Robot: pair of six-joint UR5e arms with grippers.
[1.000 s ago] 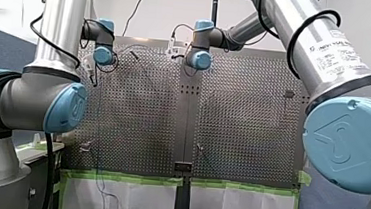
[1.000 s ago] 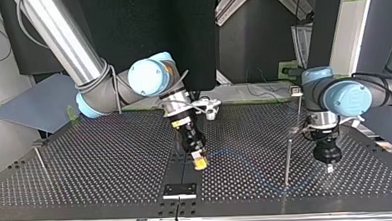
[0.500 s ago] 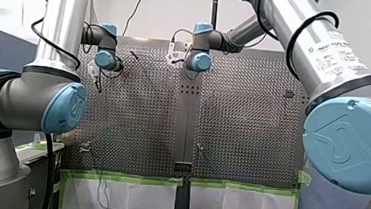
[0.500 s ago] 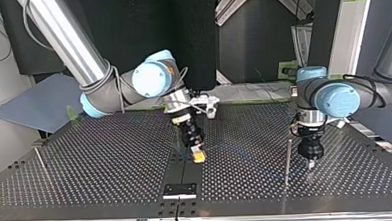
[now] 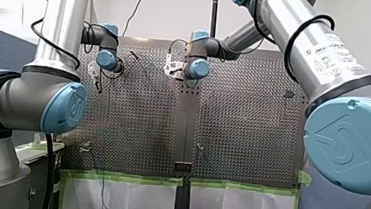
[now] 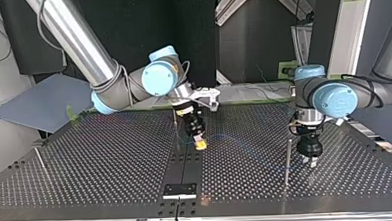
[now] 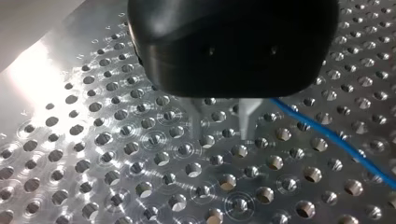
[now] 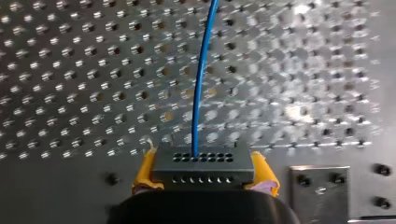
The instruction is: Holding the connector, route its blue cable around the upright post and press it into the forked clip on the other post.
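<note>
My right gripper (image 8: pixel 201 179) has its yellow-padded jaws closed on the two ends of the connector (image 8: pixel 201 162), so the cable (image 8: pixel 200 79) leaves its face straight ahead of them, free to be steered. My left gripper (image 7: pixel 222 126) hangs just above the table (image 7: pixel 93 154) with its metal jaws a little apart and nothing between them. The cable lies just outside that gap, to one side, likely so it can be herded round the post (image 6: pixel 287 159) near those jaws.
</note>
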